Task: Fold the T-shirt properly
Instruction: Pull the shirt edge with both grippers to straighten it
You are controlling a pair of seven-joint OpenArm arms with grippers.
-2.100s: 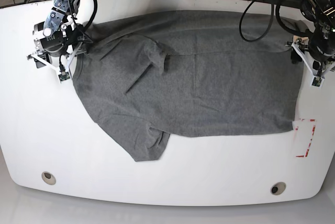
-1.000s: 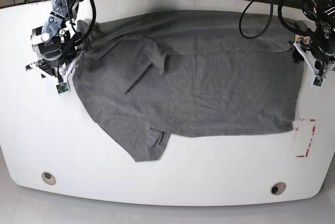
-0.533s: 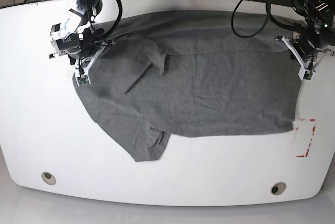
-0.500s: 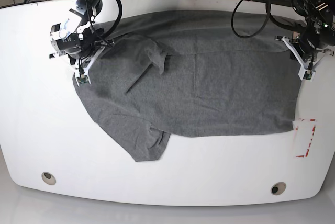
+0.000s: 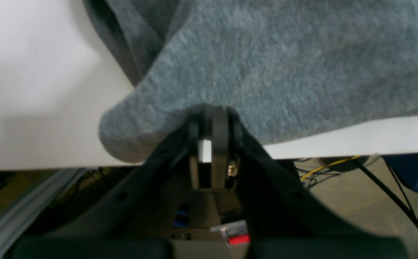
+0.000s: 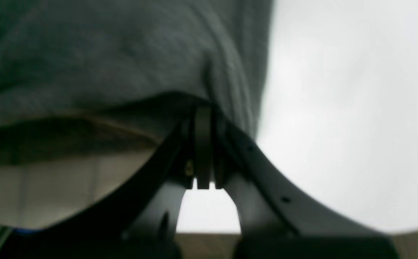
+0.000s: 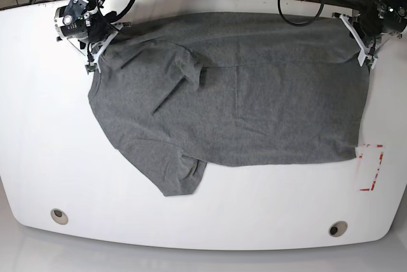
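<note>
Shirt: the plain heather-grey knit T-shirt (image 7: 235,94) is lying spread across the white table (image 7: 38,157).
Grippers: left gripper (image 5: 209,111) and right gripper (image 6: 203,108) are pinching its far corners.
Technique: I'm lifting both evenly, keeping the edge taut.

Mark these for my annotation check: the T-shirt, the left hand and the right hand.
T-shirt (image 7: 254,107), base view, on the flat grey body panel.
left hand (image 5: 209,111), left wrist view, where the shut tips pinch the cloth's edge.
right hand (image 6: 203,109), right wrist view, at the shut tips under the cloth's edge.
</note>
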